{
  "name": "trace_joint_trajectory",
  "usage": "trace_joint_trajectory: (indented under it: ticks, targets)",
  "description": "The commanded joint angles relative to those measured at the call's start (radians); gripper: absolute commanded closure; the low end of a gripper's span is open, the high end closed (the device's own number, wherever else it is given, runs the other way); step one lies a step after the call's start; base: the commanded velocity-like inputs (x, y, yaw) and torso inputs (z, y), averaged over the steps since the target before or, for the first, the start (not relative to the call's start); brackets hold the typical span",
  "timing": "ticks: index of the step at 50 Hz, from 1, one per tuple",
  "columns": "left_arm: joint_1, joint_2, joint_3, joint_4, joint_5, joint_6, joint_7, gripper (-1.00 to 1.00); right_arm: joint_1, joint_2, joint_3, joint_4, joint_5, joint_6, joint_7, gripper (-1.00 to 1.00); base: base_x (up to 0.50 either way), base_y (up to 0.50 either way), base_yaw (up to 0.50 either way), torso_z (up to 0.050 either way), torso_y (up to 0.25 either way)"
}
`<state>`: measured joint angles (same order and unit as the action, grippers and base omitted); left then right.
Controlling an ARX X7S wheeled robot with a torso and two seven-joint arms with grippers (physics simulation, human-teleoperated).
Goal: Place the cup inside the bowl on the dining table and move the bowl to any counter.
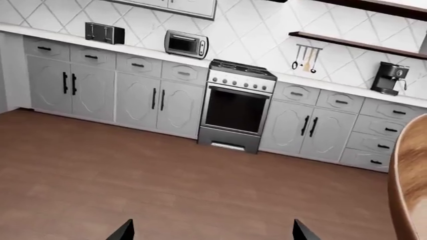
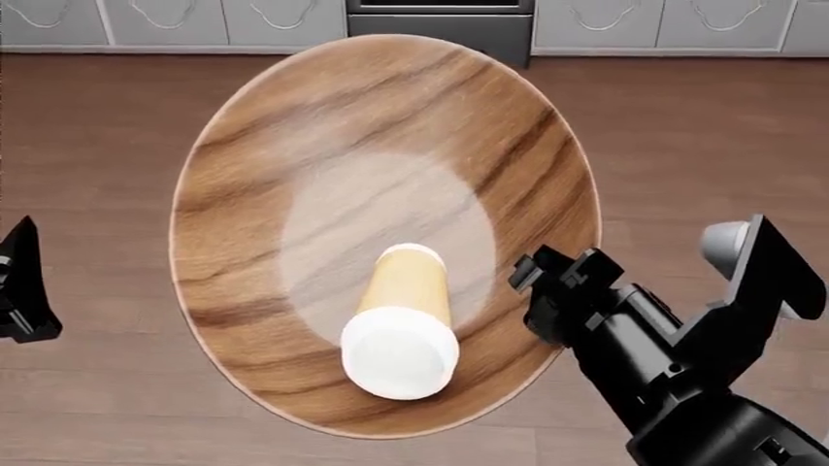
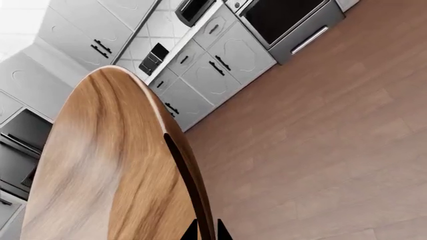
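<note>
one arm carrying the loaded bowl toward the counters

one gripper is doing all the work here: the right gripper is pinching the rim of the wide, shallow wooden bowl with dark walnut streaks, its black fingertips closing on either side of the thin edge in the right wrist view. the small tan-brown paper cup with the white plastic lid is sitting inside the bowl, leaning with its lid toward the head camera, near the lower part of the basin. the bowl is hanging in the air over the brown wooden floor, with no table top showing beneath it.

the left gripper is hanging free with its two prongs spread wide apart and nothing between them, off to the side of the bowl, whose edge is just showing in the left wrist view.

judging by this, the cup step looks finished and the carrying step is under way. ahead, the off-white counter is running along the grey cabinets beside the steel oven. the next move is calling for a steady, level approach, since a one-sided rim grip could be letting the bowl tip and the cup roll, then a gentle lowering onto the counter before letting go.
</note>
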<state>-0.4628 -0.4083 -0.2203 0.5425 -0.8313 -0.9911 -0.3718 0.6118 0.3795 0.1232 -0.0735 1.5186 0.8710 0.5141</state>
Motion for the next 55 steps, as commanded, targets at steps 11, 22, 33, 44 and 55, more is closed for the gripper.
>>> trace_joint_trajectory:
  ticks: [11, 22, 33, 44, 55]
  targets:
    - [0.012, -0.003, 0.002, -0.004, 0.005, 0.02, -0.001, -1.0, -0.001, -0.002, 0.003, -0.008, 0.008, -0.021, -0.021, 1.0, 0.49, 0.36, 0.0, 0.0, 0.001]
    - [0.017, -0.003, 0.005, -0.004, 0.001, 0.024, -0.001, -1.0, 0.007, -0.006, -0.005, 0.001, 0.0, -0.031, -0.032, 1.0, 0.49, 0.3, 0.0, 0.001, 0.002]
    - [0.018, 0.002, 0.014, -0.002, -0.001, 0.025, -0.009, -1.0, -0.003, 0.0, -0.004, -0.005, 0.007, -0.031, -0.03, 1.0, 0.5, 0.12, 0.0, 0.0, 0.001]
    - [0.014, -0.003, 0.012, -0.004, -0.008, 0.025, -0.012, -1.0, 0.0, 0.002, -0.011, -0.001, 0.004, -0.034, -0.032, 1.0, 0.5, 0.12, 0.0, 0.0, 0.002]
    - [0.018, -0.008, 0.01, -0.001, -0.013, 0.027, -0.015, -1.0, 0.001, 0.004, -0.014, 0.001, 0.004, -0.038, -0.035, 1.0, 0.5, 0.12, 0.0, 0.0, 0.002]
